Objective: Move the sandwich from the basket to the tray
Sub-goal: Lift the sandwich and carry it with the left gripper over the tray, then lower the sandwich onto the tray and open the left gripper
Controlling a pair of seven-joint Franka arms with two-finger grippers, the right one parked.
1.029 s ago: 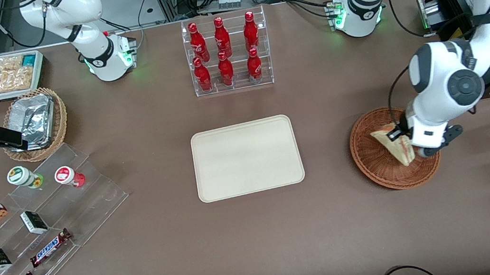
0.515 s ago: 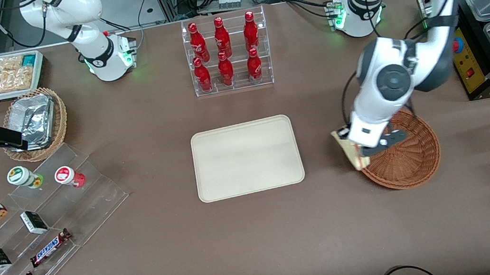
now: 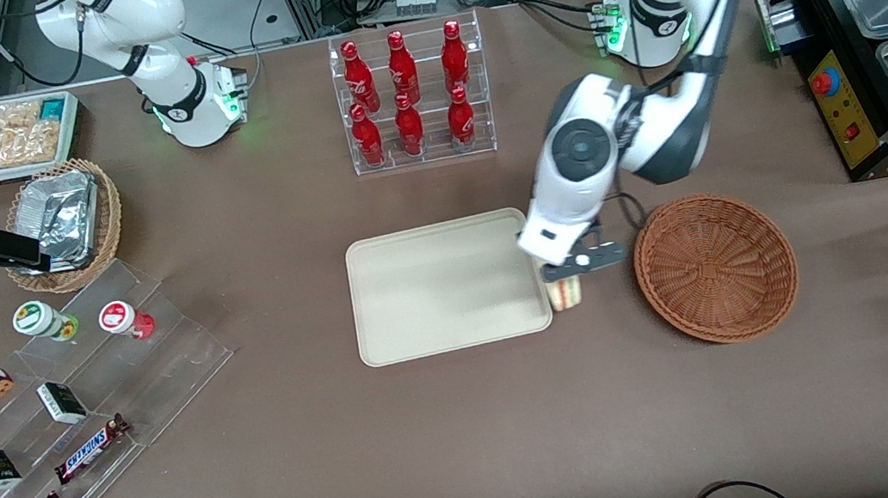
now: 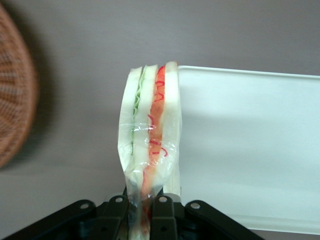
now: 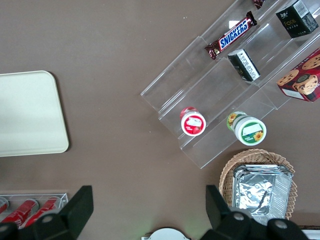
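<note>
Sandwich [image 4: 149,145]: plastic-wrapped wedge of pale bread with green and red filling layers, cut edge showing, pinched at one end in the claw [image 4: 142,205], hanging over the tray's rim. Tray [image 3: 437,319]: flat cream rectangle with rounded corners. Basket [image 3: 716,267]: round reddish-brown wicker, beside the tray, toward the working arm's end.

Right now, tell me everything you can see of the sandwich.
The sandwich is a thin wedge of pale bread with green and red filling layers along its cut edge, wrapped in clear film. It hangs edge-on in the air, clamped at one end by the shut pincer, and touches nothing else. It sits between the basket and the tray, right at the tray's rim nearest the basket, not yet over its flat middle.
</note>
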